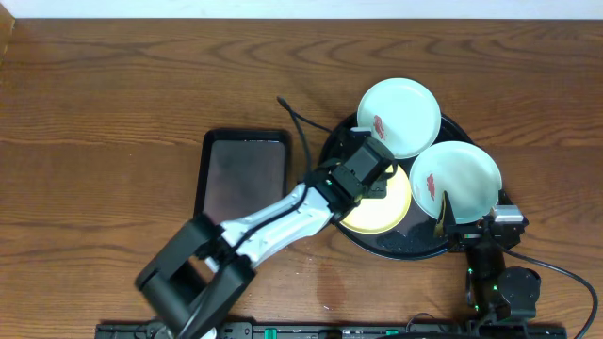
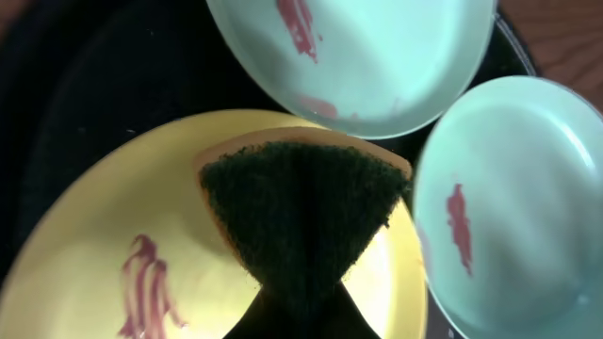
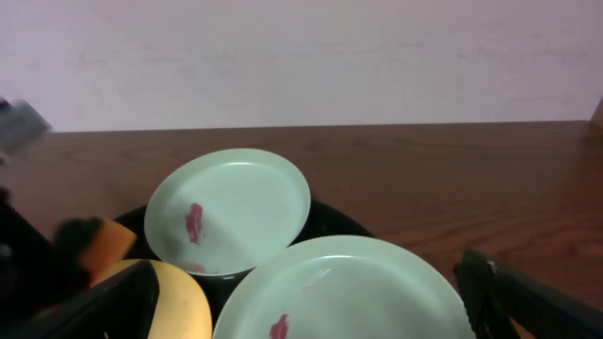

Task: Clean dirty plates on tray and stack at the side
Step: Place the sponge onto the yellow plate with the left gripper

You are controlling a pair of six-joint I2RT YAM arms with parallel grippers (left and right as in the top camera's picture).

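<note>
Noting left pincer [image 1: 376, 179] clamped on sponge [image 2: 301, 217], right pincer [image 3: 311, 306] wide and empty, we judge plates [image 1: 400, 115] stiff, slick, best taken by rims.

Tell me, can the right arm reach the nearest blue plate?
Probably yes. The right gripper is open well above the near mint-blue plate, nothing in between; the left gripper, with its sponge, is over the yellow plate.
</note>
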